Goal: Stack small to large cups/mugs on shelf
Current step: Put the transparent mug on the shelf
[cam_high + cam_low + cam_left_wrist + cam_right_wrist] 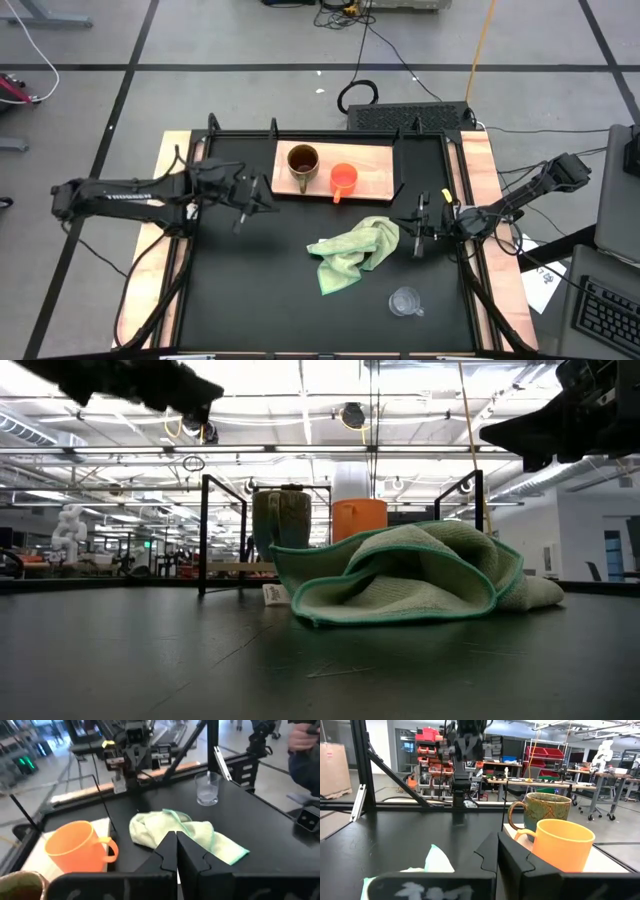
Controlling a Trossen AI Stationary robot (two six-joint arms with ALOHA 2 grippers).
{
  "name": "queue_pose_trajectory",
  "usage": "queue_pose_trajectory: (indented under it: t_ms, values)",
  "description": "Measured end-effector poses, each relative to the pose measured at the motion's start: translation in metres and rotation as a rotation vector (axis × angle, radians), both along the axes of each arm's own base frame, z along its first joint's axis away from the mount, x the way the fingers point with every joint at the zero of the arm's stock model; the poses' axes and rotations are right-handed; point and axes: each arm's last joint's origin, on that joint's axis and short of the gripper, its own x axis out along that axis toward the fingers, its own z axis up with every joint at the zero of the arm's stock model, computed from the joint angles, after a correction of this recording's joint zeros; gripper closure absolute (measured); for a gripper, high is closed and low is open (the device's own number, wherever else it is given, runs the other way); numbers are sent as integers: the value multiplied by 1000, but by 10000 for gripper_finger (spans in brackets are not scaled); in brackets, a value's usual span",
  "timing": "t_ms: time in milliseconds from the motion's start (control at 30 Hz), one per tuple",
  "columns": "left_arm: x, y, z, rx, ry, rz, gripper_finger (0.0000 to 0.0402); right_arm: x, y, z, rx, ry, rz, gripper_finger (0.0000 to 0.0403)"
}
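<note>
Left gripper (262, 196) hangs above the black tabletop (260, 290), just off the left end of the shelf (372, 182). Fingers pressed together, nothing between them. Right gripper (420, 232) sits near the table's right edge, below the shelf's right end; fingers also together and empty.

Brown mug (303, 164) stands upright on the shelf, left of centre. Orange cup (343, 179) stands just beside it to the right, handle toward the table's front. Neither touches a gripper. From the left wrist, the orange cup (79, 846) shows near and off to the side of the closed fingers (192, 860); from the right wrist it (562, 844) stands just past the fingertips (512, 857), with the brown mug (546, 812) behind it.

Glass cup (405, 301) stands on the tabletop at the front right, well apart from the shelf and both grippers. Green cloth (352, 252) lies crumpled mid-table, between shelf and glass.

Hidden or cut off: in the low view the cloth (420, 575) fills the middle and covers the lower parts of the brown mug (281, 517) and orange cup (359, 518); the glass cup does not show there. Left wrist cuts the brown mug (20, 887) to a sliver of rim. Right wrist shows only a corner of the cloth (437, 860).

Only the left wrist view shows a person's sleeve (305, 762) beyond the table's far corner, plus the glass cup (207, 789) up close. Only the high view shows all three vessels whole.
</note>
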Motion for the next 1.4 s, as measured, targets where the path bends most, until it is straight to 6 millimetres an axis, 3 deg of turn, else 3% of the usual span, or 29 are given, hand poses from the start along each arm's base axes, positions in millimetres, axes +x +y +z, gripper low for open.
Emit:
queue_pose_trajectory:
  t_ms: [433, 800, 1000, 1400]
  values:
    - [-20, -7, -48, -54, -45, -2, 401, 0, 0, 2, 9, -20, 0, 403]
    - [-39, -4, -48, 46, -131, 26, 401, 0, 0, 4, 17, -39, 0, 403]
    - [-54, -7, -47, 19, -194, 27, 401, 0, 0, 4, 16, -36, 0, 403]
    - [-77, -14, -84, -17, -261, 82, 401, 0, 4, 2, -13, -22, 127, 403]
